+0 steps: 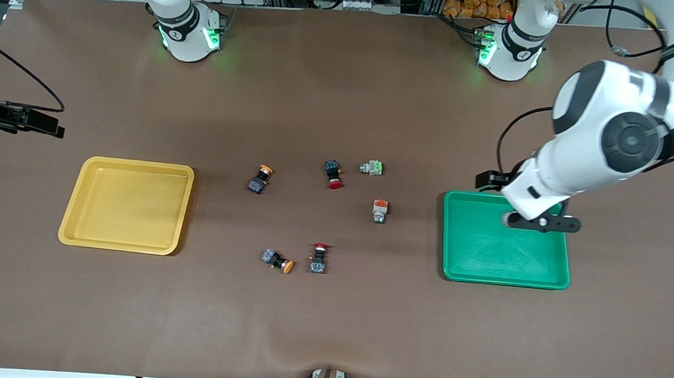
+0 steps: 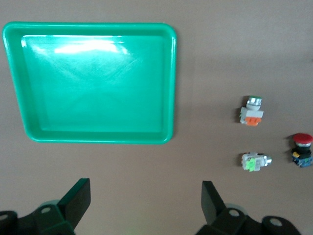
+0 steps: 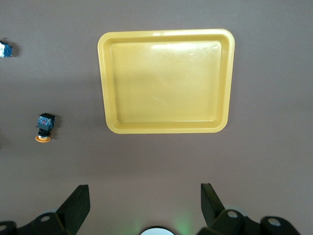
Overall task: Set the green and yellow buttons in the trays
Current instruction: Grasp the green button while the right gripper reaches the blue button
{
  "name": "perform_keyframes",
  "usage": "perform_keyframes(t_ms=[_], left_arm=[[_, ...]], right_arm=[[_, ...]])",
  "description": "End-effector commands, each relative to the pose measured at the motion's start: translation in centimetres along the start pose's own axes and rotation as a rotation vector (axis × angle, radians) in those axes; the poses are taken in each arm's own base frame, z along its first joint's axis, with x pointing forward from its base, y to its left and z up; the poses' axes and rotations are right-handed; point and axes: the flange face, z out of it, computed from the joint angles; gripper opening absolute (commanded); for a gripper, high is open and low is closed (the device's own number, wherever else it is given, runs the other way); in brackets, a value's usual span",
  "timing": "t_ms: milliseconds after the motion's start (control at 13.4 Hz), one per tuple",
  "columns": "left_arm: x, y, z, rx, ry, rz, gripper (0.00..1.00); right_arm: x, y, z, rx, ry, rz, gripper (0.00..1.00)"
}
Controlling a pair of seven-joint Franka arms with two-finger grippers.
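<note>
Nearest the camera lie a yellow-capped button (image 1: 278, 261) and a red-capped switch (image 1: 318, 257). Another yellow-capped button (image 1: 259, 180) and both green buttons (image 1: 371, 168) (image 1: 379, 211) sit mid-table, between the yellow tray (image 1: 127, 205) and green tray (image 1: 505, 241). The left gripper (image 2: 145, 203) hangs over the green tray's edge, fingers released; the right gripper (image 3: 145, 205) hangs by the yellow tray, fingers released.

Yellow tray (image 1: 127, 205) is lying flat toward the right arm's end, green tray (image 1: 505, 248) toward the left arm's end. Between them, two yellow-capped buttons (image 1: 260, 179) (image 1: 277, 260) and two green-capped grey buttons (image 1: 371, 168) (image 1: 379, 211) are lying tipped on the worktop (image 1: 327, 330).
</note>
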Motion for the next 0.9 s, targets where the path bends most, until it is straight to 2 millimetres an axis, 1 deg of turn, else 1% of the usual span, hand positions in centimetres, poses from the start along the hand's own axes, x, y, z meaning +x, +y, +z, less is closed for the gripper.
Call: perform_keyframes(t_ms=[0,75,149,224,299,373,448,522,597,746,821], left_arm=[[0.5,2.0,0.6,-0.006,0.025,-0.025,1.0],[0.5,2.5,0.7,-0.009,0.031,-0.02,1.0],[0.8,3.0,1.6,-0.011,0.03,-0.016,1.0],[1.2,3.2,2.0,-0.017,0.038,-0.021,1.0],[1.6,3.7,2.8,-0.024,0.043,-0.026,1.0],[1.8,5.1,4.0,-0.03,0.052,-0.034,1.0],[1.5,7.1,5.3,-0.025,0.054,-0.043,1.0],[1.3,8.5,6.1,-0.019,0.056,-0.072,1.0],[1.3,9.2,6.4,-0.026,0.066,-0.091,1.0],[2.0,10.3,8.9,-0.034,0.073,-0.085,1.0],[2.4,10.7,9.8,-0.045,0.084,-0.083,1.0]], right_arm=[[0.0,0.0,-0.4,0.007,0.005,0.005,1.0],[-0.1,0.3,-0.9,0.013,0.013,0.004,1.0],[-0.6,0.2,-0.8,0.012,-0.008,-0.002,1.0],[-0.7,0.1,-0.8,0.013,-0.019,-0.018,1.0],[-0.6,0.0,-0.5,0.014,-0.028,-0.018,1.0],[-0.2,-0.4,0.5,0.011,-0.047,-0.016,1.0],[1.6,-0.6,3.0,0.01,-0.088,-0.008,1.0],[2.2,-0.4,3.8,0.018,-0.099,-0.004,1.0],[2.2,-0.6,3.5,0.023,-0.09,-0.006,1.0],[2.8,-0.3,3.4,0.024,-0.041,-0.001,1.0],[3.1,-0.4,3.6,0.023,-0.033,-0.002,1.0]])
